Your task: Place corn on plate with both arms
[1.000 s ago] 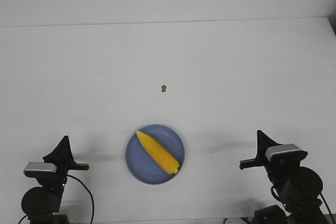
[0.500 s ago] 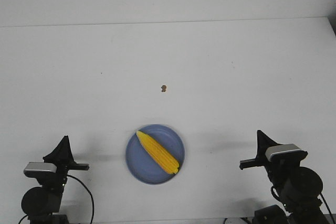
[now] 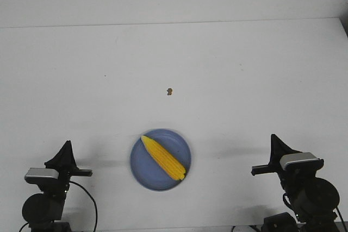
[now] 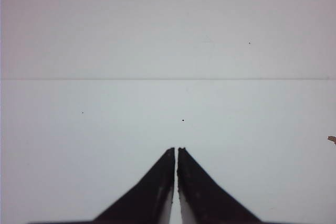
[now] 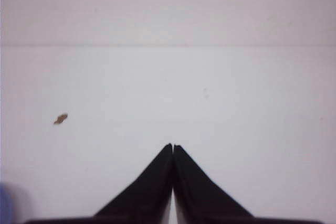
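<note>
The yellow corn (image 3: 163, 157) lies diagonally on the round periwinkle-blue plate (image 3: 142, 173) near the table's front middle, its pointed end toward the far left. My left gripper (image 3: 66, 146) is shut and empty at the front left, well apart from the plate; in the left wrist view (image 4: 176, 149) its jaws meet over bare table. My right gripper (image 3: 274, 138) is shut and empty at the front right; in the right wrist view (image 5: 172, 145) its jaws meet. A sliver of the plate (image 5: 4, 203) shows at that view's edge.
A tiny brown speck (image 3: 169, 91) lies on the white table (image 3: 244, 80) beyond the plate; it also shows in the right wrist view (image 5: 61, 119). The table's far edge (image 3: 174, 23) meets a white wall.
My right arm has shifted slightly to the right and toward the front. The left arm, corn and plate have not moved.
</note>
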